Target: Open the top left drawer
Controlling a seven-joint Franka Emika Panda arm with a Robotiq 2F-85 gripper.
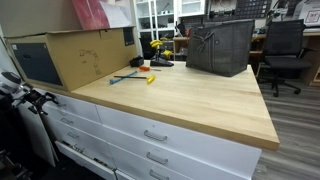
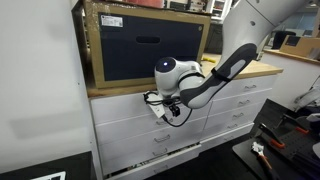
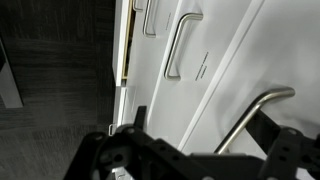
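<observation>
Pull [image 3: 255, 112] of top left drawer [image 2: 120, 108]: curved silver bar, long axis level along the white front, directly under the wooden counter [image 2: 257, 69], below a cardboard box [image 2: 145, 45]. Hand [image 2: 171, 110]: at the drawer front, fingers spread, gripping nothing. In the wrist view the pull lies just ahead between them, off-centre. Likely need: close across bar, draw straight outward.

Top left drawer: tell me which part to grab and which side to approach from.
Grab the curved silver pull, coming straight at the front of the top left drawer. The face is flat; only the pull's bar stands off it, leaving a gap behind.
</observation>
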